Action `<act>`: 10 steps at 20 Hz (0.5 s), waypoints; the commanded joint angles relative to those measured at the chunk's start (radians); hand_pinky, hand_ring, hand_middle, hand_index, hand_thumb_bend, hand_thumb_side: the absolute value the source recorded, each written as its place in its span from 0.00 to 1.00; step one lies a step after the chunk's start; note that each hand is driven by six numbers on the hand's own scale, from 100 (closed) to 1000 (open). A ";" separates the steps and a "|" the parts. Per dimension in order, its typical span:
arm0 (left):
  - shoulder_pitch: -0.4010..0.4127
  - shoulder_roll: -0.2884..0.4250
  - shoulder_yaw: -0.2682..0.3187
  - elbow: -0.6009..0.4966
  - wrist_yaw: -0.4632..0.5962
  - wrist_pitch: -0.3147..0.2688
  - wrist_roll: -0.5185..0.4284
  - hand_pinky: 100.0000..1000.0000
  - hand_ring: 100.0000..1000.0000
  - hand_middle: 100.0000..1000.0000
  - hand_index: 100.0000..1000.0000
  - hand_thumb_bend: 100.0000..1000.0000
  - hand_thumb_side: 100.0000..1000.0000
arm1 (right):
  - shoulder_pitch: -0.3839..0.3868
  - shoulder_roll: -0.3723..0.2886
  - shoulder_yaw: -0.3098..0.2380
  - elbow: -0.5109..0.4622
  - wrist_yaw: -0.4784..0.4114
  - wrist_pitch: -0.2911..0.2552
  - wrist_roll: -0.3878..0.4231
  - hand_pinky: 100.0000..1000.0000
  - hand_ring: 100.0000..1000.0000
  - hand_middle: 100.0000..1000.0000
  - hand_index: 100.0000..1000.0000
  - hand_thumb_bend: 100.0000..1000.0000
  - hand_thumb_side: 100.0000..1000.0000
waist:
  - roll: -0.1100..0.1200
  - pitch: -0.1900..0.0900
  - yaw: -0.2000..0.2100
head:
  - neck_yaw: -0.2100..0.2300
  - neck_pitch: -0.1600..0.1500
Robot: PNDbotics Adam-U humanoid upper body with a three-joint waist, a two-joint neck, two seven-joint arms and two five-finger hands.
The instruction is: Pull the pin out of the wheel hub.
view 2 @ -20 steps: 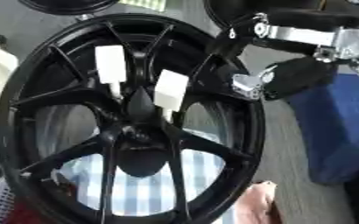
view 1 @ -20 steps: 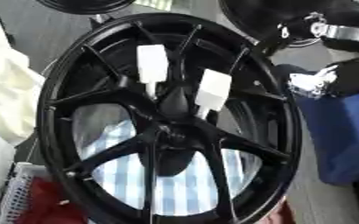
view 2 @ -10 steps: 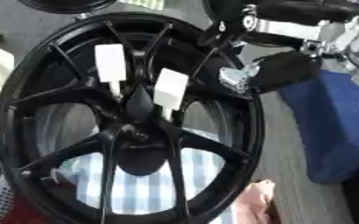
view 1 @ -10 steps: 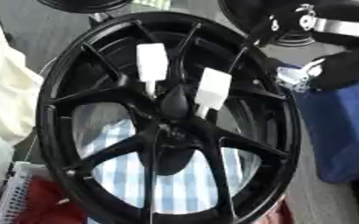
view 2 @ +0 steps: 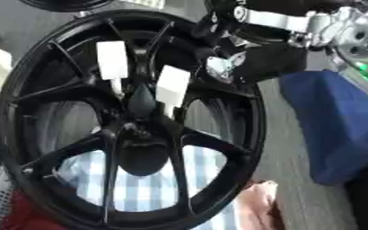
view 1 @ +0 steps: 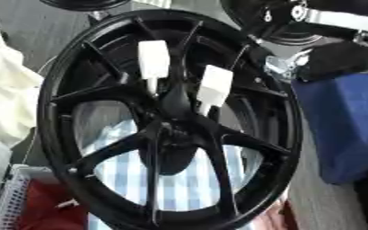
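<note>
R hand [view 2: 269, 60] nearer pins [view 1: 215, 88], hub [view 1: 171, 134].

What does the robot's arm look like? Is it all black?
Mostly black, but not all. The right arm coming in from the upper right has a pale silver band and a round silver joint with small holes, plus a tiny green spot beside it. The right hand is black with shiny silver bits. The left arm does not show.

Two white pins [view 1: 153, 63] stand in the black wheel hub [view 1: 170, 121]; the right robot hand [view 1: 328, 63] hovers beside its rim.
</note>
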 commanded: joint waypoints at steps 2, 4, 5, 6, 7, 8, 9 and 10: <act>-0.006 0.014 0.007 -0.022 0.002 0.001 0.004 0.56 0.79 0.56 0.70 0.02 0.81 | -0.022 -0.006 -0.008 -0.013 0.000 0.018 0.016 0.84 0.82 0.82 0.86 0.00 0.74 | 0.004 -0.024 0.000 | 0.003 0.007; -0.006 0.014 0.008 -0.022 0.002 0.001 0.005 0.56 0.79 0.55 0.70 0.02 0.81 | -0.028 0.003 -0.001 -0.013 0.012 0.032 0.017 0.84 0.82 0.82 0.87 0.00 0.73 | 0.003 -0.023 0.001 | 0.004 0.009; -0.005 0.014 0.008 -0.022 0.002 0.002 0.005 0.56 0.79 0.55 0.70 0.02 0.81 | -0.030 0.009 0.002 -0.013 0.018 0.043 0.016 0.84 0.82 0.82 0.87 0.00 0.72 | 0.003 -0.024 0.001 | 0.004 0.010; -0.005 0.013 0.009 -0.022 0.002 0.002 0.006 0.56 0.79 0.55 0.70 0.02 0.81 | -0.034 0.015 0.008 -0.013 0.024 0.054 0.015 0.84 0.83 0.82 0.87 0.00 0.73 | 0.003 -0.024 0.002 | 0.004 0.010; -0.004 0.013 0.009 -0.022 0.002 0.002 0.007 0.56 0.79 0.55 0.70 0.02 0.81 | -0.038 0.022 0.014 -0.013 0.031 0.065 0.014 0.84 0.83 0.82 0.87 0.00 0.74 | 0.003 -0.024 0.002 | 0.005 0.011; -0.003 0.013 0.010 -0.022 0.002 0.002 0.007 0.56 0.79 0.55 0.70 0.02 0.81 | -0.043 0.029 0.020 -0.013 0.036 0.076 0.015 0.84 0.83 0.82 0.87 0.00 0.73 | 0.003 -0.025 0.002 | 0.006 0.012; -0.002 0.012 0.010 -0.022 0.002 0.003 0.008 0.56 0.79 0.55 0.70 0.02 0.81 | -0.048 0.036 0.026 -0.013 0.041 0.084 0.015 0.84 0.83 0.82 0.87 0.00 0.73 | 0.003 -0.025 0.001 | 0.007 0.012; -0.001 0.012 0.010 -0.022 0.002 0.003 0.008 0.56 0.79 0.55 0.70 0.02 0.81 | -0.051 0.041 0.031 -0.013 0.044 0.091 0.017 0.84 0.83 0.82 0.87 0.00 0.73 | 0.003 -0.026 0.001 | 0.008 0.013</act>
